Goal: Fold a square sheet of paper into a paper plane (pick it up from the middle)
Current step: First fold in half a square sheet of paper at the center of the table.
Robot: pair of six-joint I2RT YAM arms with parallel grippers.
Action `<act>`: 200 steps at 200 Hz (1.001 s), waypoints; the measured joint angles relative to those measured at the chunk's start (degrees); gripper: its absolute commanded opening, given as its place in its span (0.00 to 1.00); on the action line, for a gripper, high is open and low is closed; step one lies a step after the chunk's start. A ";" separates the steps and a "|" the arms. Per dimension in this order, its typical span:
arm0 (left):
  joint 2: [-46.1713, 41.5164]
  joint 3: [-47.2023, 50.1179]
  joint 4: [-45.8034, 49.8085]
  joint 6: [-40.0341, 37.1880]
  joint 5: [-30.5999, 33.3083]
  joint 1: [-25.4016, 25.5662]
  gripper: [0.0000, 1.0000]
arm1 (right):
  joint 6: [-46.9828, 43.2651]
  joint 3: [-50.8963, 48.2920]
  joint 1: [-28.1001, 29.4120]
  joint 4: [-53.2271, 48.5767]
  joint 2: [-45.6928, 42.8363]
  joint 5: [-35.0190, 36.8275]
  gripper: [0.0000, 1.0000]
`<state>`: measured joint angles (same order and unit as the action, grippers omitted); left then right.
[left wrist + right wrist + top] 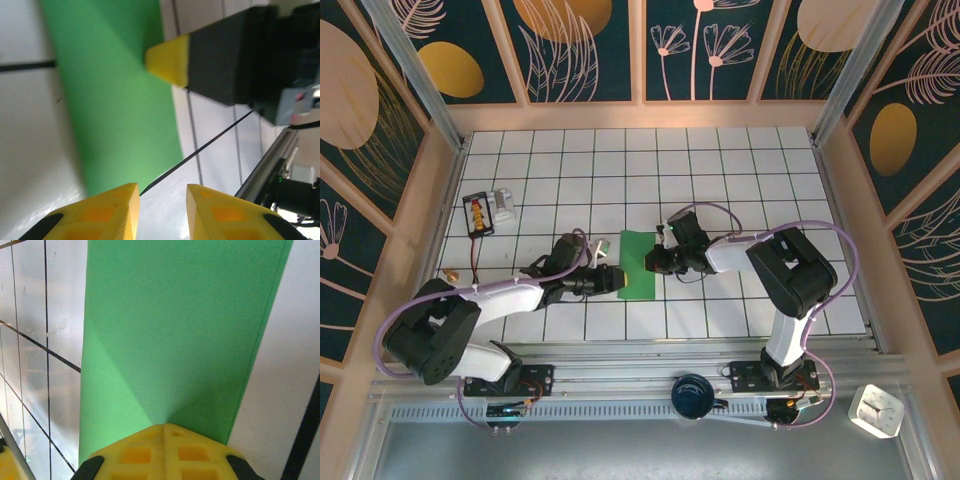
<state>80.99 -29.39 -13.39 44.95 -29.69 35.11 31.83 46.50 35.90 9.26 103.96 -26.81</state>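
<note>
- Yellow tips of the right gripper (165, 436) sat nearest the lens. The jaws were closed tight together and bore on the near edge of the sheet of paper (175, 330). Could not tell whether any paper was nipped between them.
- The paper lay flat on the tiled table (740, 160) between the two grippers. It showed as a narrow green rectangle, with a faint slanting crease running up from the right tips.
- Left gripper (160, 212) hovered just beside the paper's left long edge, jaws parted a little, nothing between them.
- Risk: the thin sheet could skate on the glossy table if the left fingers nudged its edge. Only one small contact pinned it, so it would likely pivot about that point.
- Risk: with so narrow a gap, the left jaws might miss the edge or shove it along, skewing the next fold.
- Risk: any sideways drag by the right tips could wrinkle or tear the paper.
</note>
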 measured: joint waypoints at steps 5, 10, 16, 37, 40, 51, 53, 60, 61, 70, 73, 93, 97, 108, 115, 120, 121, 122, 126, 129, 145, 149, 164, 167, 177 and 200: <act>0.61 -0.74 -0.22 0.17 0.00 -0.09 0.26 | -0.02 0.02 0.00 0.00 0.00 0.00 0.00; 1.46 -1.60 -0.48 0.33 0.11 -0.28 0.25 | -0.04 0.02 0.00 -0.02 0.00 0.00 0.00; 2.60 -2.56 -0.81 0.48 0.24 -0.61 0.24 | -0.09 0.04 0.00 -0.04 0.00 0.00 0.00; 7.30 -5.64 -2.10 1.05 0.57 -2.05 0.20 | -0.33 0.11 0.00 -0.15 0.00 0.00 0.00; 7.96 -5.99 -2.29 1.20 0.61 -2.23 0.20 | -0.37 0.13 0.00 -0.20 0.00 0.00 0.00; 9.84 -7.02 -2.34 1.22 0.63 -2.78 0.19 | -0.39 0.13 0.00 -0.20 0.00 0.00 0.00; 10.16 -7.15 -2.36 1.22 0.63 -2.91 0.19 | -0.42 0.13 0.00 -0.20 0.00 0.02 0.00; 10.97 -7.54 -2.38 1.20 0.66 -3.13 0.19 | -0.42 0.13 0.00 -0.22 0.00 0.02 0.00; 11.06 -7.56 -2.38 1.20 0.66 -3.15 0.19 | -0.42 0.13 0.00 -0.20 0.00 0.02 0.00; 11.82 -7.93 -2.36 1.20 0.63 -3.23 0.18 | -0.42 0.13 0.00 -0.22 0.00 0.00 0.00; 12.09 -8.02 -2.36 1.18 0.61 -3.26 0.18 | -0.42 0.13 0.00 -0.22 0.00 0.00 0.00; 13.62 -8.57 -2.25 1.01 0.55 -3.26 0.16 | -0.42 0.13 0.00 -0.22 0.00 0.02 0.00; 13.88 -8.68 -2.25 0.98 0.55 -3.26 0.16 | -0.42 0.13 0.00 -0.22 0.00 0.00 0.00; 14.47 -8.68 -2.21 0.98 0.57 -3.28 0.15 | -0.42 0.13 0.00 -0.22 0.00 0.00 0.00; 14.64 -8.68 -1.99 0.98 0.55 -3.32 0.14 | -0.39 0.13 0.00 -0.22 0.00 0.00 0.00; 14.69 -8.66 -1.90 1.01 0.52 -3.37 0.14 | -0.39 0.13 0.00 -0.22 0.00 0.02 0.00; 14.71 -8.66 -1.88 1.01 0.52 -3.39 0.14 | -0.42 0.13 0.00 -0.22 0.00 0.00 0.00; 14.71 -8.66 -1.86 1.01 0.52 -3.39 0.14 | -0.42 0.13 0.00 -0.22 0.00 0.02 0.00; 14.71 -8.66 -1.81 1.01 0.50 -3.45 0.14 | -0.39 0.13 0.00 -0.22 0.00 0.00 0.00; 14.71 -8.63 -1.81 1.01 0.44 -3.50 0.14 | -0.42 0.13 0.00 -0.22 0.00 0.00 0.00; 14.69 -8.39 -1.88 1.03 0.02 -3.65 0.13 | -0.42 0.13 0.00 -0.22 0.00 0.02 0.00; 14.69 -8.17 -1.92 1.11 -0.11 -3.65 0.13 | -0.39 0.13 0.00 -0.22 0.00 0.02 0.00; 14.69 -7.41 -1.92 1.25 -0.39 -3.69 0.13 | -0.39 0.13 0.00 -0.22 0.00 0.02 0.00; 14.69 -7.26 -1.90 1.25 -0.46 -3.69 0.13 | -0.39 0.13 0.00 -0.22 0.00 0.02 0.00; 14.80 -7.04 -1.84 1.22 -0.59 -3.69 0.12 | -0.39 0.13 0.00 -0.22 0.00 0.02 0.00; 15.43 -7.02 -1.86 1.22 -0.81 -3.74 0.12 | -0.39 0.13 0.00 -0.22 0.00 0.02 0.00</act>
<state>96.42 -36.40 -15.25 46.17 -30.50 31.38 31.44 46.63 35.90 9.04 103.96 -26.79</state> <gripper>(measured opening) 0.119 0.045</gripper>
